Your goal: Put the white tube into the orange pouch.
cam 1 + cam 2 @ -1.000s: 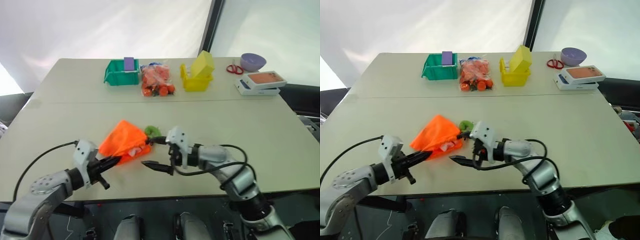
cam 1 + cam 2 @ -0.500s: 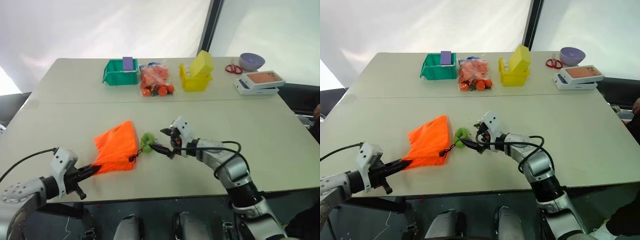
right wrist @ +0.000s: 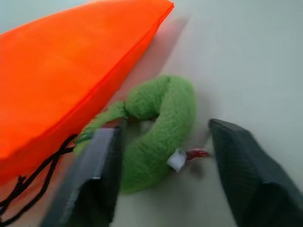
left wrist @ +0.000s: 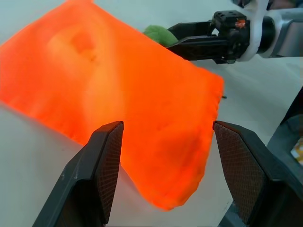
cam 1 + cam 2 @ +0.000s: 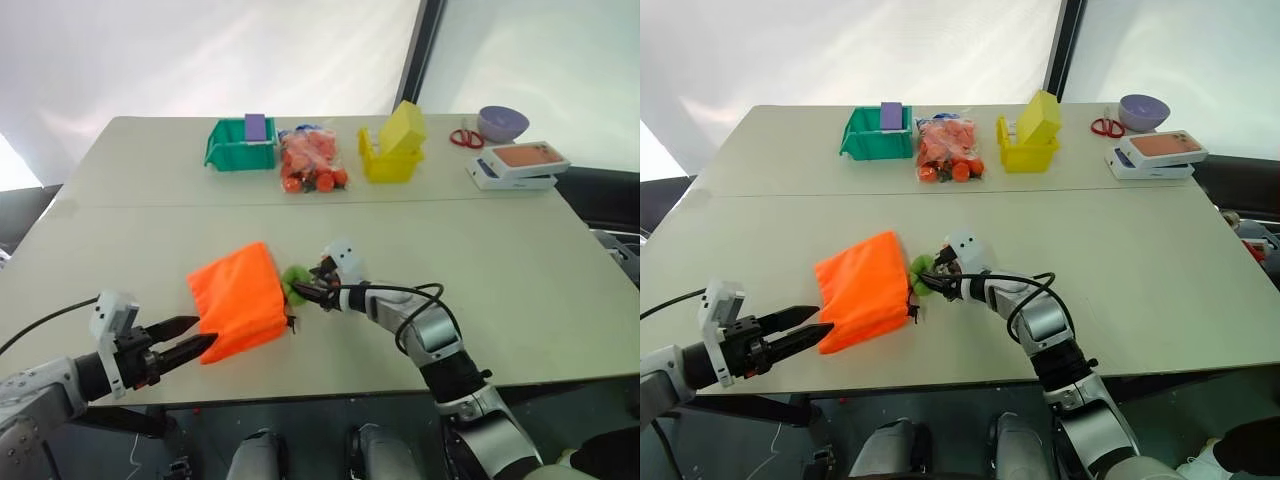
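The orange pouch (image 5: 238, 300) lies flat on the table near the front edge, its black cord leading to a lime-green ring (image 5: 294, 278) on its right. My right gripper (image 5: 305, 290) reaches in from the right, low over the table. In the right wrist view its fingers (image 3: 246, 179) stand apart on either side of the green ring (image 3: 161, 123), one with a gap to it. My left gripper (image 5: 205, 331) is open just off the pouch's near left corner, holding nothing; the left wrist view shows the pouch (image 4: 118, 85) beyond its spread fingers. The white tube is hidden.
Along the far side stand a green bin (image 5: 243, 145) with a purple block, a clear bag of orange-red items (image 5: 312, 160), a yellow bin (image 5: 395, 150), red scissors (image 5: 468, 137), a purple bowl (image 5: 505, 122) and a white box with orange top (image 5: 520, 163).
My left gripper opened, let go of the pouch's corner and drew back a little. The pouch now lies flat. My right gripper moved in onto the green ring and its fingers narrowed.
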Robot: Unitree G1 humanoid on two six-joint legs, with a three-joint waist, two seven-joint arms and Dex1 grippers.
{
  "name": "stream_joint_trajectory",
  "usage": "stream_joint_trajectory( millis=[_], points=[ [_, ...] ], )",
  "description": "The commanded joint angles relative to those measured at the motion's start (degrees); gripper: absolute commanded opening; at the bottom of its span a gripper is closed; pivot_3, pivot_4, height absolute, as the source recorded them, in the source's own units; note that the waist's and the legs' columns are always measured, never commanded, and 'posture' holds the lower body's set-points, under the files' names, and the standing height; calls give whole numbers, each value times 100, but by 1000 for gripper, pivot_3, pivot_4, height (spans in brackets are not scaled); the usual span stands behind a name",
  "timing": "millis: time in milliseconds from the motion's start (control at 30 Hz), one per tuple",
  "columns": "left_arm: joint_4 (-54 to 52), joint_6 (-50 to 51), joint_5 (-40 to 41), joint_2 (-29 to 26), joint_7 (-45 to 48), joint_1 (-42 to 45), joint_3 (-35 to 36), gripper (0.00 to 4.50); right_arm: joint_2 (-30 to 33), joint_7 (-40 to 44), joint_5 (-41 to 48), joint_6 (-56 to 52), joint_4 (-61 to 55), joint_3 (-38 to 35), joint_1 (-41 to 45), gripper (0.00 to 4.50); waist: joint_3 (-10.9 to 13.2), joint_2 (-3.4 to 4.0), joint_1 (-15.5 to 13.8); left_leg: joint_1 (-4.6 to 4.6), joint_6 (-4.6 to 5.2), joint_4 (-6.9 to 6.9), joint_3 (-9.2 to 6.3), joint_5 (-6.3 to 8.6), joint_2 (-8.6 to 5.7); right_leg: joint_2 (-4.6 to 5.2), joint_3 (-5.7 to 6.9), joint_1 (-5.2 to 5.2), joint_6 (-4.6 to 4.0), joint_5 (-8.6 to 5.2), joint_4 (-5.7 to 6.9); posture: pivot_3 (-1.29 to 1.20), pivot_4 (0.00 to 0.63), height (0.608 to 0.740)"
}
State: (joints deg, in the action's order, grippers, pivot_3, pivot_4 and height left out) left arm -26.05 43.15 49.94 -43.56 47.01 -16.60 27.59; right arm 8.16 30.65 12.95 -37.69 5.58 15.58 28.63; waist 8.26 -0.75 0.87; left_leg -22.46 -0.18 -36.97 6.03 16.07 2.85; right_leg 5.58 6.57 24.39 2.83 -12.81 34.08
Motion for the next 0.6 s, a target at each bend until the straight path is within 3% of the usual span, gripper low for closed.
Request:
stream_joint_trajectory(
  millis=[33, 67, 100, 333, 500, 600],
  points=[
    [-126, -45, 276, 65, -185, 237, 328, 3147, 268, 139, -57, 137, -392, -87, -111, 782, 0, 0, -23, 0, 0, -1, -2, 0, 0, 0, 1, -2, 0, 0, 1, 0, 150, 740],
    [-125, -38, 314, 79, -224, 298, 348, 3147, 344, 171, -34, 130, -490, -143, -166, 219, 0, -1, -23, 0, 0, -2, -2, 0, 0, 0, 1, -3, 0, 0, 0, 0, 150, 740],
    [-119, -39, 330, 89, -256, 358, 353, 3147, 417, 192, -7, 124, -585, -205, -216, 57, -1, -1, -22, 0, 0, -3, -1, 0, -1, 1, 0, -4, 0, 0, 0, 0, 150, 740],
    [151, -166, 139, 353, -550, 1441, -312, 3147, 1079, 530, 789, 84, -1557, -1385, -659, 57, -4, -6, -35, -1, 1, -4, 0, -1, -5, 0, 1, -10, 1, 1, -1, 0, 150, 740],
    [279, -96, 93, 431, -302, 2020, -1039, 3147, 1291, 601, 1197, -21, -1935, -1836, -792, 57, -17, -27, -4, 3, 3, -1, 2, -2, -1, -10, 3, -35, 3, 1, 2, 0, 150, 740],
    [503, -192, -200, 382, -15, 2381, -1585, 4062, 1330, 542, 1256, -26, -1999, -1900, -797, 0, -16, -26, -20, 3, 3, 2, 2, -2, 3, -24, 3, -31, 3, 1, 5, 0, 150, 740]
  ],
)
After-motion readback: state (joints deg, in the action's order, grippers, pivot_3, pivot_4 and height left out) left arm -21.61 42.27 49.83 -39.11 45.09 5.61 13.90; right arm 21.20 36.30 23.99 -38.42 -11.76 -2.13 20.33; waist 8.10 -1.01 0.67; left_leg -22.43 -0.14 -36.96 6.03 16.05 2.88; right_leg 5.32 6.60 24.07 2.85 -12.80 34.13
